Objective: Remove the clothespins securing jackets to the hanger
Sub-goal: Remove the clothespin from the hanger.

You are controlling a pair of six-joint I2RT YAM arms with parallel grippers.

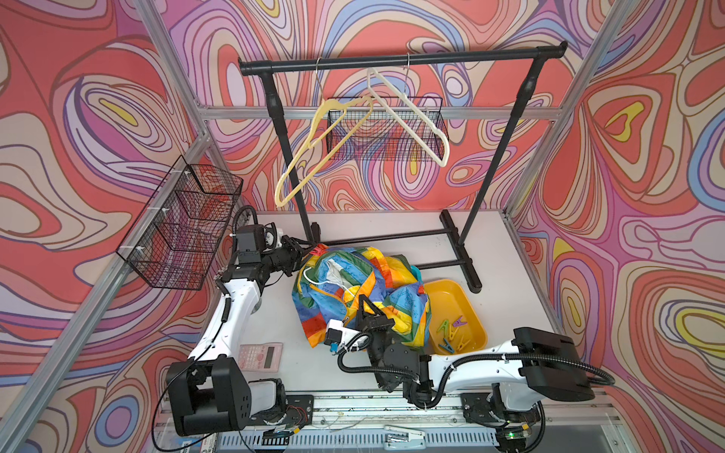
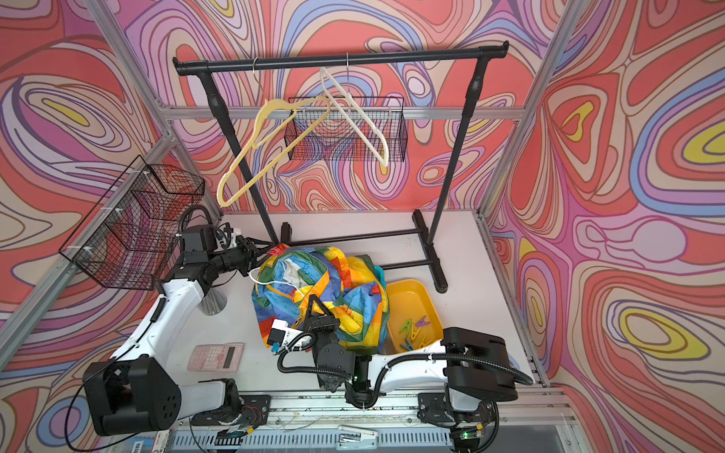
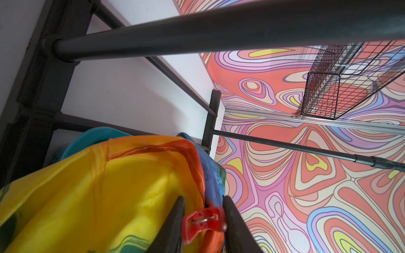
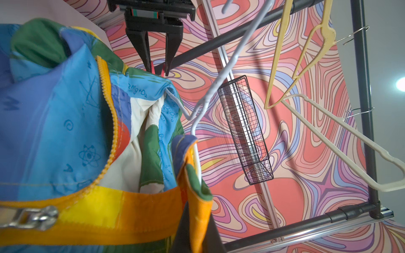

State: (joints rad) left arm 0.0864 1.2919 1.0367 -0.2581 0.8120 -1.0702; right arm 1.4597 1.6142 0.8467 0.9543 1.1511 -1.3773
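One unclipping under way: pinched red plastic clothespin [image 3: 202, 222] in left gripper [image 3: 203, 201] jaws, held right gripper [image 1: 365, 304] jaws closed by rainbow-striped fabric jacket [image 1: 333, 282]; likely needed firmer squeeze, then pull.

A red clothespin [image 3: 203, 221] is pinched between the dark fingers [image 3: 175, 219] of the left gripper [image 3: 203, 208]. It is clipped on the orange edge of the rainbow-striped jacket [image 3: 109, 186]. Black rack bars [image 3: 197, 32] are seen beyond.

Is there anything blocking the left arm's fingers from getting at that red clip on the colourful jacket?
Nothing visible does. In the left wrist view the red clothespin sits directly between the left gripper's fingers, which flank it closely on either side. Only the fabric of the rainbow jacket that it is clipped to lies beside it.
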